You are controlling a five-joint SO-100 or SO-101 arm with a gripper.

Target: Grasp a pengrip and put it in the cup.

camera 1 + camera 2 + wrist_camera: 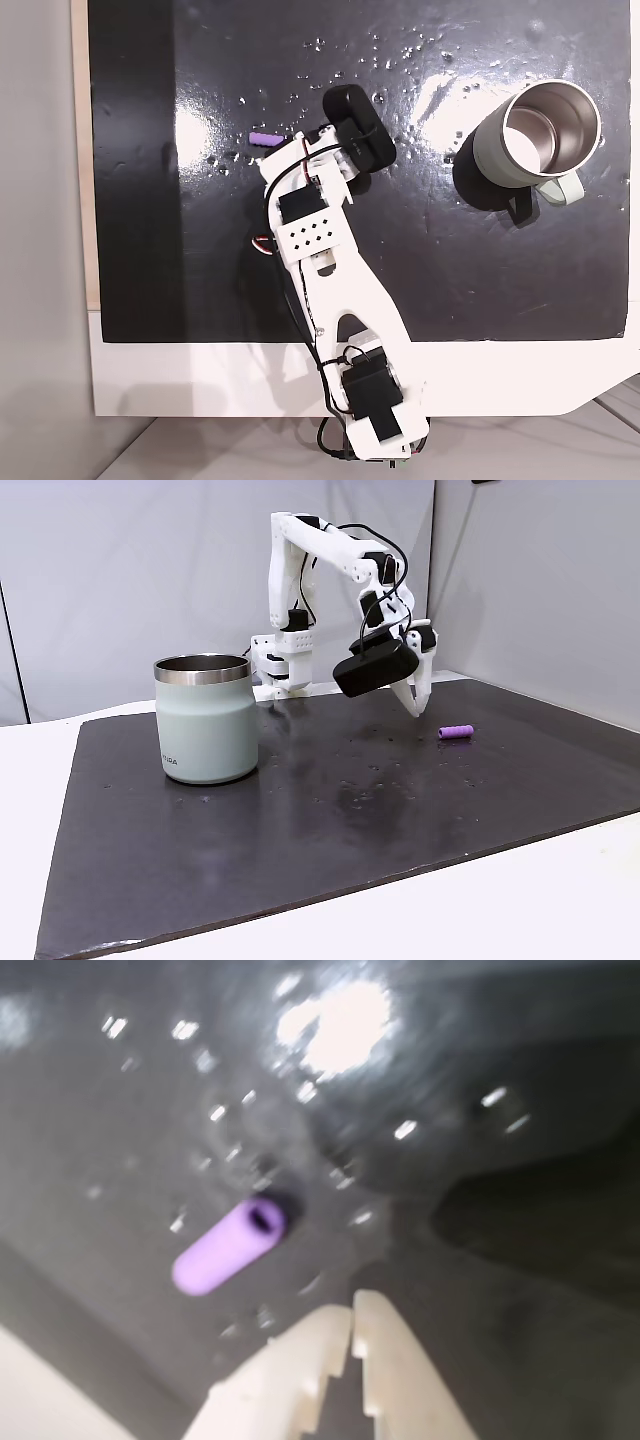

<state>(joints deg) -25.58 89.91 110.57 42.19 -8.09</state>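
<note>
Bright overhead glare on mat (200, 130); wrist view blurred.

The white arm (330, 290) reaches from its base at 6 o'clock in a fixed view toward 12, bent at the elbow. The gripper (352, 1305) points down, its two pale fingers pressed together with nothing between them, tips (415, 708) just above the surface.

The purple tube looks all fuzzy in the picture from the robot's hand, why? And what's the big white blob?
In the wrist view the pengrip and gripper are smeared, likely motion blur; the white blob is lamp glare on the shiny black mat. Both fixed views are sharp, with glare patches on the mat in the top-down one.
</note>
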